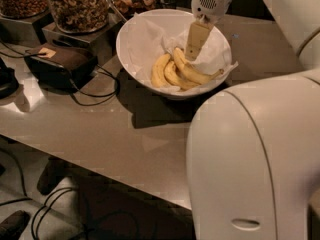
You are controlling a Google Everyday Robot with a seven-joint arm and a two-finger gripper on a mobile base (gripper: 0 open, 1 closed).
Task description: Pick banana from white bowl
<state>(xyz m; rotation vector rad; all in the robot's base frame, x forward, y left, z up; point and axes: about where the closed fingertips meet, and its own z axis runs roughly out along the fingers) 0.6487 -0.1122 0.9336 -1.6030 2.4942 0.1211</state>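
The white bowl [135,44], lined with crinkled white paper, stands at the back of the brown table. Three yellow bananas lie in it. The banana [196,74], the longest one, curves along the right side with its thin stem pointing right. Two shorter bananas [161,70] lie to its left. My gripper [191,54] hangs from the white wrist above the bowl, its tan tip just over the banana's upper left end. I cannot see whether it touches the banana.
Glass jars of nuts [80,4] stand on dark stands behind the bowl at left. A dark brown box [62,61] with black cables lies left of the bowl. My large white arm body [255,159] fills the lower right. The table's front edge [100,171] runs diagonally.
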